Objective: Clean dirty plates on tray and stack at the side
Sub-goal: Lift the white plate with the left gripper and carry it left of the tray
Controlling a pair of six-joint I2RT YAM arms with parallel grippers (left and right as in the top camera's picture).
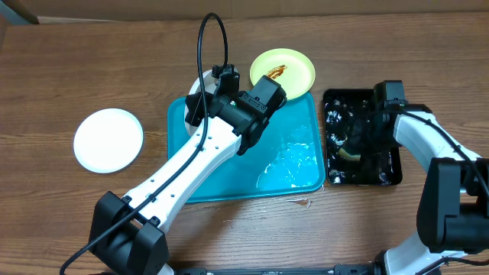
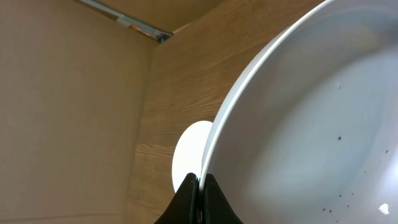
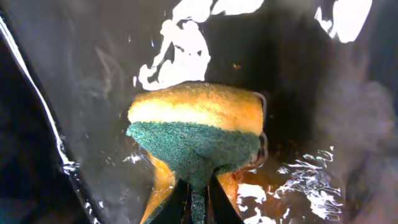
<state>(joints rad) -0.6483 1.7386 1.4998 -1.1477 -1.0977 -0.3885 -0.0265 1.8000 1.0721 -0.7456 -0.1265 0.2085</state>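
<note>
At the near edge of the table [image 1: 344, 221], the left arm [image 1: 191, 164] starts at about 7 o'clock from the tray [image 1: 221, 187] and reaches across it toward 11 o'clock. A wet, shiny patch [image 1: 294, 164] lies on the tray floor at about 4 o'clock. At 9 o'clock, well apart from the tray, one white plate [image 1: 108, 139] lies flat on the wood, and no smear shows on it. At 3 o'clock, just beside the tray, stands the black tray [image 1: 390, 176], wet inside. The right gripper [image 3: 196, 193] is down in it, with its fingers pressed nearly together on the green scouring side of a yellow sponge [image 3: 196, 118]. Farther away, over the tray's 11 o'clock corner, the left gripper [image 2: 200, 185] has its fingers closed tight on the rim of a second white plate [image 2: 311, 124]. This plate is held tilted, and its face shows only a few small dark specks. Farthest, at about 1 o'clock, the yellow-green plate [image 1: 296, 64] lies across the far rim of the tray, with a brown smear [image 1: 276, 73] on it.
</note>
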